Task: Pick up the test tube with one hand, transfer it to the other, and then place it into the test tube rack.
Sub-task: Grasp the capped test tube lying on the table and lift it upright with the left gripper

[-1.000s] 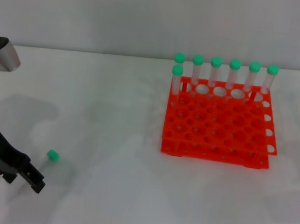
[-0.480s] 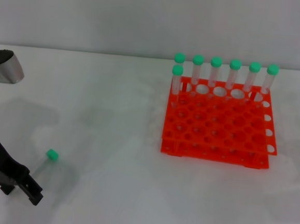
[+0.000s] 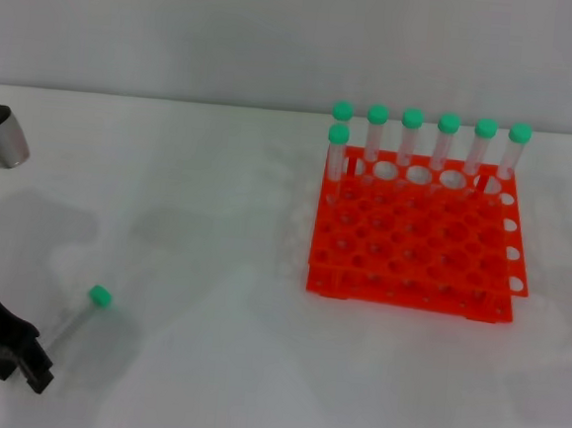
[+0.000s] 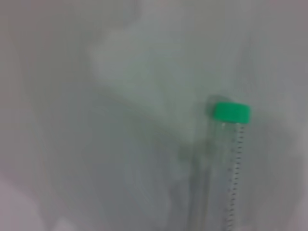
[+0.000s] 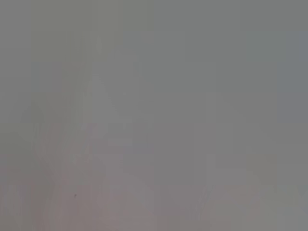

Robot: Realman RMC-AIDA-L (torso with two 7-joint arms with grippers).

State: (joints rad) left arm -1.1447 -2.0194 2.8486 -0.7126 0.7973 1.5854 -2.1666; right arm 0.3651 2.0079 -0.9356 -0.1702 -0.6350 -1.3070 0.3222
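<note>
The test tube [image 3: 77,318] lies flat on the white table [image 3: 212,268], green cap [image 4: 232,112] up-table, well left of the orange rack [image 3: 417,246]. The left gripper [image 3: 26,367] sits just beside its lower end; its claw is still spread, at least partly; whether it is closing cannot be told. The right gripper is out of sight.

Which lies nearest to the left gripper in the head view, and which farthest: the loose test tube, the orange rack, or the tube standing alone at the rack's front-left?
From the left gripper:
1. Loose test tube, lying just beside it.
2. Lone tube, at the rack's left edge.
3. Orange rack, measured at its centre, farther right.

The left hand [image 3: 35,378] is cut off by the head view's edge.
</note>
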